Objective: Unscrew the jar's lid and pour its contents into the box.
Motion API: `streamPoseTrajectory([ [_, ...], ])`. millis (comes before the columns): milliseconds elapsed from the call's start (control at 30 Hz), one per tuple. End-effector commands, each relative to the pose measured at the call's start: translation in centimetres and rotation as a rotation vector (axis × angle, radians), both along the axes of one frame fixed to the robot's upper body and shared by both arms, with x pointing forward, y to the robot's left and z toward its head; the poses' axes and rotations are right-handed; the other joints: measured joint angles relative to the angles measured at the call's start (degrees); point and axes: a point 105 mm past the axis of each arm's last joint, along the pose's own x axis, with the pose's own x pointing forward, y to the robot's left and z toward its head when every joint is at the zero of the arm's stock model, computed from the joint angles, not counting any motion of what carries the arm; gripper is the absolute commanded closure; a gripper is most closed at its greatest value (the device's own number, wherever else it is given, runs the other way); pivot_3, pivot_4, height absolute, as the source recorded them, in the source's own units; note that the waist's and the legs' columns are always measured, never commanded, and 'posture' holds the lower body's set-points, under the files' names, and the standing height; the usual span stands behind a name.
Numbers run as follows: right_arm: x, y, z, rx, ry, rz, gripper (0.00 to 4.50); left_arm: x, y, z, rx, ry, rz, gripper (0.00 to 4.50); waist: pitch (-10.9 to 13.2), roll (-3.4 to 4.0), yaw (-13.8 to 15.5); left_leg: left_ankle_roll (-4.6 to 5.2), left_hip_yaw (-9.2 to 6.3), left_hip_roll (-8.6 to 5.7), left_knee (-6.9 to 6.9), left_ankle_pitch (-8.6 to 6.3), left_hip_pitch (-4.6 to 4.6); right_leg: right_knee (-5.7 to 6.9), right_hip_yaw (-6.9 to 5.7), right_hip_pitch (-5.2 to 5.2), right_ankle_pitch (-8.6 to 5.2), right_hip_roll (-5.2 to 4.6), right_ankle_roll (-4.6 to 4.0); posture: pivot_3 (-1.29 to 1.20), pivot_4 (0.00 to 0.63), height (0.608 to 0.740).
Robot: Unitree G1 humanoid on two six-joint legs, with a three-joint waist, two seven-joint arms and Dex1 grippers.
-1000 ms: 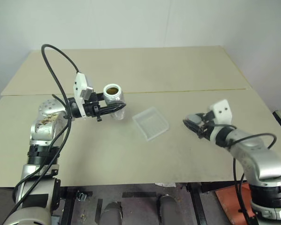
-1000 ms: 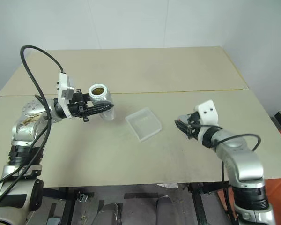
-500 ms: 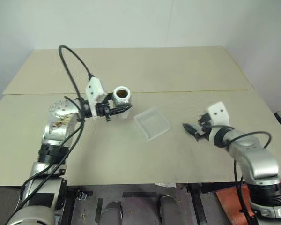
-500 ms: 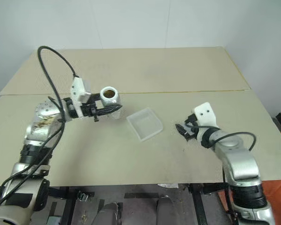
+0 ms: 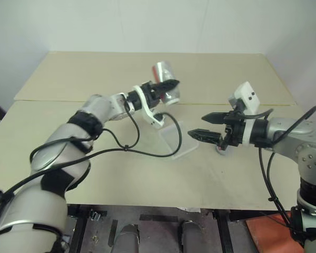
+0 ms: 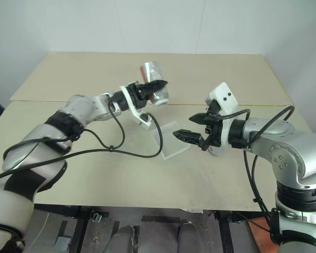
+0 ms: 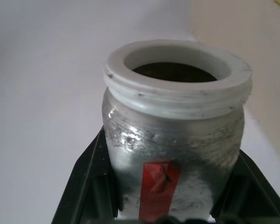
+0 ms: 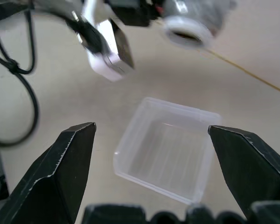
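Head views: the left gripper (image 5: 168, 84) is clamped on the small silvery-clear cylindrical jar (image 5: 166, 90) with its red label stripe, holding it tilted in the air above the beige table (image 5: 121, 174), near but not squarely over the shallow square box (image 5: 175, 138) of clear whitish plastic. The right gripper (image 6: 192, 128) hangs empty with its jaws spread wide, just beside the box. A round pale thing lies on the table under the right forearm, probably the lid (image 5: 221, 149), though I cannot tell for sure.

Left wrist view: the jar's threaded white mouth is uncapped and dark brown contents (image 7: 173, 72) sit inside. The black fingers (image 7: 91, 186) press both sides.

Right wrist view: the box lies between the spread fingers (image 8: 67, 163), with the jar mouth above and beyond its far edge.

The risk, as I judge it: if the jar tips further before its mouth sits over the box, the pieces scatter on the table. The light box could also slide if the right fingers nudge it.
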Motion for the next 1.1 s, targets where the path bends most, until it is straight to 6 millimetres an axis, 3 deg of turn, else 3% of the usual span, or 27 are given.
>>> streamPoseTrajectory([
  [33, -0.7, 0.5, 0.8, -0.004, -0.041, 0.045, 0.03, -0.8, -1.6, 0.0, 0.07, -0.123, -0.11, 2.56, 0.0, 0.0, 0.1, 0.0, 0.0, 0.0, 0.0, 0.0, -0.03, 0.03, 0.0, -0.02, 0.0, 0.0, 0.0, 0.0, 0.15, 0.74],
  [233, -1.0, 0.6, 0.5, -0.007, -0.042, 0.042, 0.03, -0.9, -2.7, -1.1, 0.139, -0.179, -0.145, 2.56, 0.0, -0.01, -0.1, -0.03, 0.0, 0.0, 0.01, 0.02, -0.23, 0.14, -0.01, -0.21, 0.01, 0.0, 0.0, 0.0, 0.15, 0.74],
  [600, -1.2, 0.5, 0.7, 0.003, -0.057, 0.03, 0.03, -0.5, -2.0, -0.9, 0.084, -0.128, -0.108, 2.56, 0.0, -0.02, 0.0, -0.05, 0.0, 0.0, 0.01, 0.03, -0.25, 0.15, -0.02, -0.2, 0.01, -0.01, 0.01, 0.0, 0.15, 0.74],
  [733, -1.1, 0.5, 0.7, -0.005, -0.079, 0.023, 0.03, 0.7, -0.1, 0.9, -0.124, 0.05, 0.006, 2.56, 0.0, -0.02, -0.1, -0.06, 0.0, 0.0, 0.02, 0.03, -0.24, 0.14, -0.02, -0.2, 0.01, -0.01, 0.01, 0.0, 0.15, 0.74],
  [900, -0.7, 0.0, 1.0, -0.005, -0.153, 0.007, 0.03, 2.8, 5.2, 3.4, -0.623, 0.495, 0.196, 2.56, 0.0, -0.01, -0.6, -0.21, 0.02, 0.02, 0.01, 0.12, -0.2, 0.12, -0.02, -0.2, 0.01, -0.02, 0.0, 0.0, 0.15, 0.74],
  [967, -0.7, -0.1, 1.0, -0.006, -0.166, 0.009, 0.03, 3.6, 7.0, 3.3, -0.773, 0.641, 0.25, 2.56, 0.0, 0.0, -0.7, -0.47, 0.03, 0.02, 0.01, 0.27, -0.17, 0.14, -0.02, -0.17, 0.01, -0.03, 0.0, 0.0, 0.15, 0.74],
  [1100, -0.5, -0.1, 0.9, -0.015, -0.188, 0.016, 0.03, 4.8, 10.8, 1.7, -1.219, 1.135, 0.264, 2.56, 0.0, 0.0, -0.9, -0.63, 0.0, 0.03, 0.02, 0.36, -0.19, 0.19, -0.07, -0.12, 0.01, -0.03, 0.0, 0.0, 0.15, 0.74],
])
